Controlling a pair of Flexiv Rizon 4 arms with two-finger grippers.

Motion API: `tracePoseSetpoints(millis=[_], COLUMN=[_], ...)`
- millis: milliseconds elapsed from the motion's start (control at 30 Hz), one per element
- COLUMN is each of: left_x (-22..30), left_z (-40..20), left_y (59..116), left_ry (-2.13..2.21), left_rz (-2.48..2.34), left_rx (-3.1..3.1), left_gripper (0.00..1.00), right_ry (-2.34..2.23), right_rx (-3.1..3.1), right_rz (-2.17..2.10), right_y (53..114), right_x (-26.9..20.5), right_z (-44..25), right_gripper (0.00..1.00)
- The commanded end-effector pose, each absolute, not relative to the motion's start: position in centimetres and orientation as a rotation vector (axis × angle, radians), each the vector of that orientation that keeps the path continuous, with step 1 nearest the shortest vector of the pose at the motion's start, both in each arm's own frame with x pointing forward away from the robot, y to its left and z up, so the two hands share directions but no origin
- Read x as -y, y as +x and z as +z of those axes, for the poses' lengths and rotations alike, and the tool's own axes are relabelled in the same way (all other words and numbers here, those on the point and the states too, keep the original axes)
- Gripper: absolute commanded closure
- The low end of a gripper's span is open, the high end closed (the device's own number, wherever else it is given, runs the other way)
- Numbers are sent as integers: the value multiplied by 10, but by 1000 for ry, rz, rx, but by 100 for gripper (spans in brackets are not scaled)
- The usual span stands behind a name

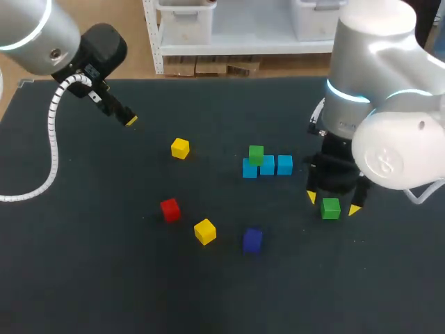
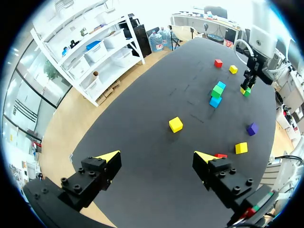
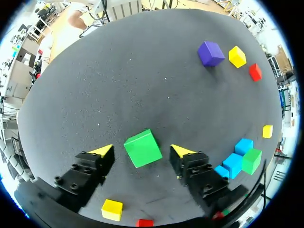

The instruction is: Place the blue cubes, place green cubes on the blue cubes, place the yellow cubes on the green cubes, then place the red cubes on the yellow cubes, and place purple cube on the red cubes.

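A wide dark table [image 1: 104, 292] fills the scene, with 1 robot arm entering from each side. The right gripper [image 1: 332, 203] is lowered to the table and spread wide. It has 1 yellow tip on each side of a loose green cube [image 3: 142, 148], with a gap on both sides, so it grips nothing. The left gripper [image 2: 156, 156] hangs spread and empty over the table's far left, well apart from every cube.

Near the middle, 3 blue cubes [image 1: 284, 164] stand in a row with small gaps, and a stacked green cube [image 1: 256, 154] rests across the left and middle ones. Scattered in front are 2 yellow cubes [image 1: 180, 148], a red cube [image 1: 170, 209] and a purple cube [image 1: 252, 239].

The loose green cube looks small, rigid and light, with smooth flat faces. It is best pinched square on 2 opposite faces, low and centred. It sits slightly turned to the fingers, so a corner may be touched first and twist it. Open table lies between it and the blue row, and the nearest blue cube is the obstacle to clear. No table edge looks close.
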State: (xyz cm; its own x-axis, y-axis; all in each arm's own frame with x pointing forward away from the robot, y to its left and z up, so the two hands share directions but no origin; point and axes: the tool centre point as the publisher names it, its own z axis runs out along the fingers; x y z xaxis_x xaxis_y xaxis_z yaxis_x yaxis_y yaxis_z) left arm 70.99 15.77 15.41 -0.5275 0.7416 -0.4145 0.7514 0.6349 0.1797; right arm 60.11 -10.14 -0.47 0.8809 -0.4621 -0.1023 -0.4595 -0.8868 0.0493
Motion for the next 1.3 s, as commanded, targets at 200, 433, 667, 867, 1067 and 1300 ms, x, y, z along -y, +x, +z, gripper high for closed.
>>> tracePoseSetpoints(millis=[200, 433, 667, 867, 1067, 1300], left_x=[-158, -158, -158, -158, -158, -158], left_z=[154, 154, 154, 154, 154, 154], left_y=[712, 712, 712, 712, 712, 712], left_ry=[1179, 1179, 1179, 1179, 1179, 1179], left_rz=[-33, -33, -33, -33, -33, -33], left_rx=[-2401, -2401, -2401, -2401, -2401, -2401], left_gripper=[0, 0, 0, 0, 0, 0], right_ry=[3019, 3014, 2923, 2880, 2787, 2874], right_rx=[748, 786, 1100, 1265, 1434, 1323], right_rz=[-205, -257, -322, -307, -334, -257], right_y=[601, 599, 607, 613, 618, 614], right_x=[101, 104, 120, 126, 132, 125], right_z=[-7, -6, -5, -5, -8, 0], right_gripper=[63, 64, 93, 55, 0, 0])
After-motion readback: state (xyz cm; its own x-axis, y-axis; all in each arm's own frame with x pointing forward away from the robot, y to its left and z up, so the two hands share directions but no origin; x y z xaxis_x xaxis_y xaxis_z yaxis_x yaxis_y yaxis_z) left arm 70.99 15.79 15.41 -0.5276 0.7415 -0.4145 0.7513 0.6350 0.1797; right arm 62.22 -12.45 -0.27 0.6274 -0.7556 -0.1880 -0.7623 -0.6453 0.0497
